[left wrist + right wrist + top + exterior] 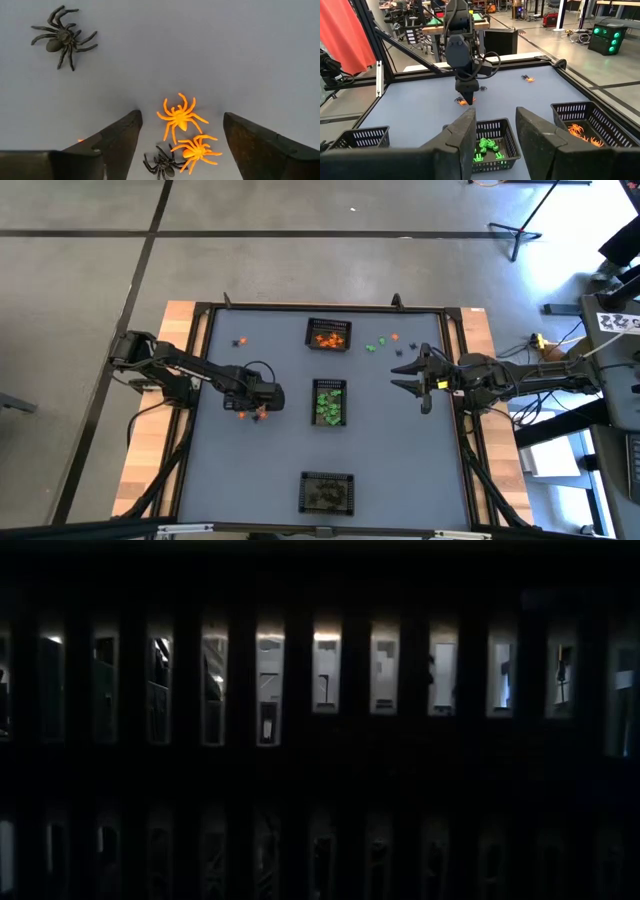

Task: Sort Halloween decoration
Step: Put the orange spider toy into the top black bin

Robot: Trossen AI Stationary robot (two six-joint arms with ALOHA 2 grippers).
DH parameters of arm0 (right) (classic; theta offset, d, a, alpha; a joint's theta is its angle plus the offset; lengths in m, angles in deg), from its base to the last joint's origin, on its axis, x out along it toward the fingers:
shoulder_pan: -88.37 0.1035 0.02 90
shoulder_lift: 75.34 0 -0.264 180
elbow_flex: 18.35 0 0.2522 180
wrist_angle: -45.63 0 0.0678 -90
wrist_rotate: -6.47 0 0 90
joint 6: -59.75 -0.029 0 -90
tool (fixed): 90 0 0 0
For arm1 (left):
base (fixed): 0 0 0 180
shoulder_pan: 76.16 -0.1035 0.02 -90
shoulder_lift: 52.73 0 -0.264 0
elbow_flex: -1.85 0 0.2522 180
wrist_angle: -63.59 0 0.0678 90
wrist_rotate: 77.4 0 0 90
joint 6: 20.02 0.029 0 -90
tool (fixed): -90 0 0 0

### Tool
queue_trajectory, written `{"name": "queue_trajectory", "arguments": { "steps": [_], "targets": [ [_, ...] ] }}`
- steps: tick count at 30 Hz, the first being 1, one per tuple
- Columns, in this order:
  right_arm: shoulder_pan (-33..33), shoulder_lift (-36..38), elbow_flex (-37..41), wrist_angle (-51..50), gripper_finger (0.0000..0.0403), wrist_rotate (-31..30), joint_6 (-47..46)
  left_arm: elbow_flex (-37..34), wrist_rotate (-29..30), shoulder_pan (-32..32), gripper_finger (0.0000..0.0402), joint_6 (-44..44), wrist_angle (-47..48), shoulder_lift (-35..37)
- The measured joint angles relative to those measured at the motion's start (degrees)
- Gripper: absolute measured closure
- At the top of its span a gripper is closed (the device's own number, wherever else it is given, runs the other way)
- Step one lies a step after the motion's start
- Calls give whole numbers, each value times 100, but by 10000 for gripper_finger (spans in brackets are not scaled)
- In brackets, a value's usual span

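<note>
From above, the bench carries three small black baskets down its middle: one with orange pieces, one with green pieces, and one with dark pieces nearest the front edge. The left tool is down low over a small cluster of loose spiders on the left half. A black spider lies apart toward the far left corner, and a few green and orange spiders lie near the far right. The right tool waits above the bench on the right, fingers parted and holding nothing.

The low view is almost wholly dark, blocked by a slatted or mesh surface; nothing of the task shows.

The left wrist view shows the left tool's fingers spread wide on either side of two orange spiders and a small black spider, none gripped. Another black spider lies well apart.

The right wrist view shows the right tool's fingers open and empty, with the green basket and orange basket below and the left arm standing over the cluster.

The spiders look very light, thin-legged and probably bendy plastic, lying flat. A pinch across the round body should hold better than one on the legs, and the crowding risks catching two colours at once.
</note>
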State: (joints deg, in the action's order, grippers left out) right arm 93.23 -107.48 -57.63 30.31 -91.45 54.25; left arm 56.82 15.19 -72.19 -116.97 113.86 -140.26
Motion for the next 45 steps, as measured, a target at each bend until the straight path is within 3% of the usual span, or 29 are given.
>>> {"name": "queue_trajectory", "arguments": {
  "steps": [21, 45],
  "targets": [
    [0, 1, 0, -2, 265, 0, -1, -22, -46, 4, 273, 2, -107, -17],
    [0, 0, 0, -7, 265, 0, -1, 179, 34, 7, 400, 155, 75, 245]
  ]
}}
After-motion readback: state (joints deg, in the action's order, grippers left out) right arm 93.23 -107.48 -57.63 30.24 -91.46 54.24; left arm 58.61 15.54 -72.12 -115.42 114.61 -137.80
